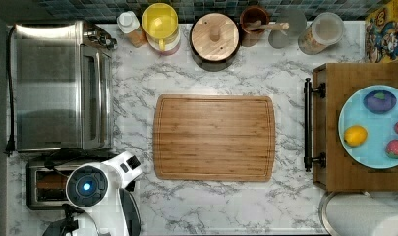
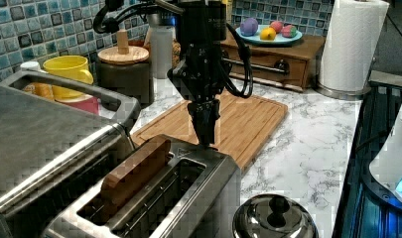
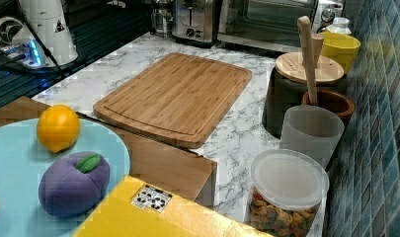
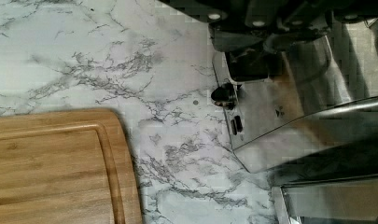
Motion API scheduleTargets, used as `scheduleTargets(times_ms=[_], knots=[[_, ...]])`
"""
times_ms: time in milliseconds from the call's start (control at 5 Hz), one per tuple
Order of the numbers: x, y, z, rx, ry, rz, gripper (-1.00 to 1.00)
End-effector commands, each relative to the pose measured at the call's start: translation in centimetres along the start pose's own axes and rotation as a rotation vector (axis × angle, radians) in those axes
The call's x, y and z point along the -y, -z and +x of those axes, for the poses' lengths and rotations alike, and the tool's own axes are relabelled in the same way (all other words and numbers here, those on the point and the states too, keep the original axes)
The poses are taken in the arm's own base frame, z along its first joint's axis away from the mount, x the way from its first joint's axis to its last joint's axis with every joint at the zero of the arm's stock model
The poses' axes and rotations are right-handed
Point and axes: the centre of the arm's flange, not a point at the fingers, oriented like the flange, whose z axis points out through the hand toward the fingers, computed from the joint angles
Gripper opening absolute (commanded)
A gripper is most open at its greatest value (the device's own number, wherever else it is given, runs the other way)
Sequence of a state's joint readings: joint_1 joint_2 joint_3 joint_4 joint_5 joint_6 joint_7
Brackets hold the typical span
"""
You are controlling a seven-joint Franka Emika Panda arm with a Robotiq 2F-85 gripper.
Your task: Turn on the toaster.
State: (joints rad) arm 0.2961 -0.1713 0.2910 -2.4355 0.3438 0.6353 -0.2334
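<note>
Toaster (image 2: 159, 198) at a front corner of the counter (image 1: 226, 206), beside the toaster oven (image 1: 59, 88); claw (image 2: 207, 141), fingers pinched narrow and holding nothing, poised upright over the toaster's end (presumably to press its lever (image 4: 224, 94) down)

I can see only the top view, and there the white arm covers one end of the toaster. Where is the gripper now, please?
Observer: In the left view, the black gripper points straight down, with its tips at the top edge of the small brushed-steel toaster.
Operator: Is it open?
Observer: No, the jaws look shut together.
Operator: Where is the lever?
Observer: The wrist view shows the black lever knob sticking out from the toaster's end face, over the marble counter.
</note>
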Motion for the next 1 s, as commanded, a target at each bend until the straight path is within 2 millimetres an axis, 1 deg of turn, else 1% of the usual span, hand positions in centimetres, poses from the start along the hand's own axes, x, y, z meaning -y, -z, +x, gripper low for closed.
scheduleTargets(times_ms=[200, 400, 600, 800, 1000], knots=[[0.0, -3.9, 1.0, 0.082, 0.015, -0.038, -1.0], [0.8, -5.1, 0.7, 0.094, 0.046, -0.033, -1.0], [0.8, -6.8, 0.5, 0.114, 0.045, -0.037, -1.0], [0.5, -9.8, 0.3, 0.172, 0.039, -0.06, -1.0], [0.3, -12.2, 0.3, 0.209, 0.022, -0.07, -1.0]])
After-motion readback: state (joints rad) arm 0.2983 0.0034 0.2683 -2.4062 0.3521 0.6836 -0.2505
